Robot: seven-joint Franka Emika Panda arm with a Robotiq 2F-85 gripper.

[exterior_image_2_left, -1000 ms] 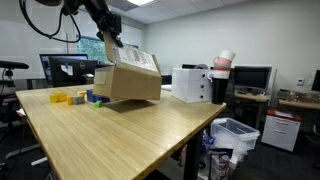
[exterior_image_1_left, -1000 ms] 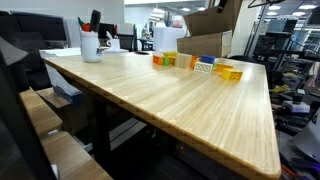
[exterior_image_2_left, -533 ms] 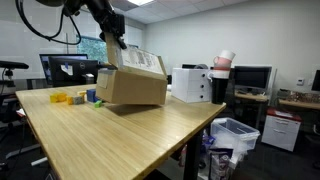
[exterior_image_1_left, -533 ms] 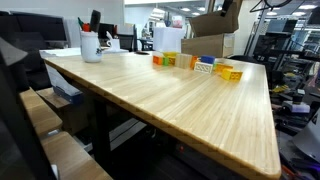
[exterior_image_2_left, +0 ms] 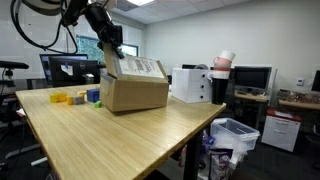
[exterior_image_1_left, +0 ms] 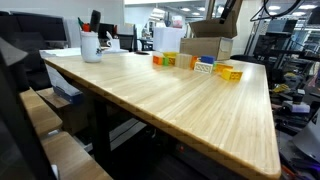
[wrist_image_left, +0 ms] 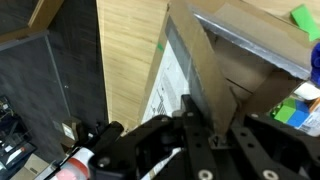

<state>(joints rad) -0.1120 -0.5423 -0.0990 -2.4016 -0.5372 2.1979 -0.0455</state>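
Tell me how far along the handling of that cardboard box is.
Not done yet, it seems: the cardboard box is still tilted, one end off the table, near the coloured blocks. In hand: the claw grips its raised flap. Left: probably setting the box down level, releasing the flap and backing away.

In an exterior view: long wooden table (exterior_image_1_left: 190, 105) of light grain. On it, at the far edge toward 1 o'clock, a cardboard box (exterior_image_1_left: 203, 46) with one flap raised. The gripper (exterior_image_1_left: 222, 18) meets that flap from 12 o'clock, its jaws too small to read. A row of coloured blocks (exterior_image_1_left: 200, 65) lies just at 6 o'clock of the box. At 10 o'clock, a white cup (exterior_image_1_left: 91, 46) holding pens. At 9 o'clock of the cup, a dark monitor (exterior_image_1_left: 30, 30).
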